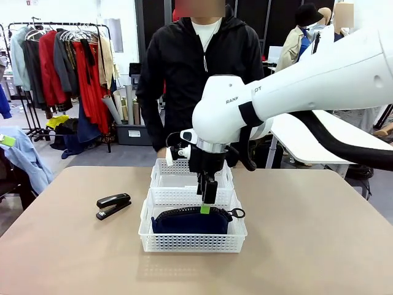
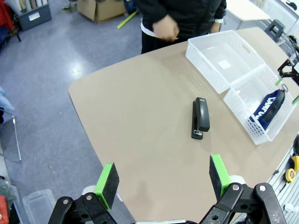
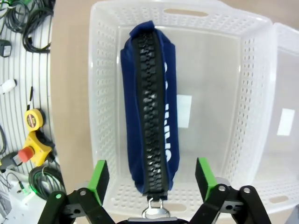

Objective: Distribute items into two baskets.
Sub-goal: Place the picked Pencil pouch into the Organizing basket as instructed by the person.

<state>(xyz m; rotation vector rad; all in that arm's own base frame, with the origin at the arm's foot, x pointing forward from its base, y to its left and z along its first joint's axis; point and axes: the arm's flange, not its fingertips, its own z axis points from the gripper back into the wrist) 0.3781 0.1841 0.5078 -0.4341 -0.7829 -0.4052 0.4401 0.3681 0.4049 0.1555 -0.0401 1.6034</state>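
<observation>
right gripper (image 1: 207, 206) is hanging open over the pouch (image 1: 191, 221) lying in the near basket (image 1: 190, 243); stapler (image 1: 113, 205) is sitting on the table to its left, nearer the open left gripper (image 2: 163, 179), its length pointing away from those fingers.

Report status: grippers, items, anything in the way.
Left gripper open, high above table corner. Right gripper open above pouch. Pouch in near basket; stapler on table, not yet in far basket. Path clear.

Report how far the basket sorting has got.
Done: the pouch lies in the near basket, right gripper open above it. In hand: nothing; the left gripper is open too. Left: the stapler sits on the table, and the far basket is empty.
</observation>
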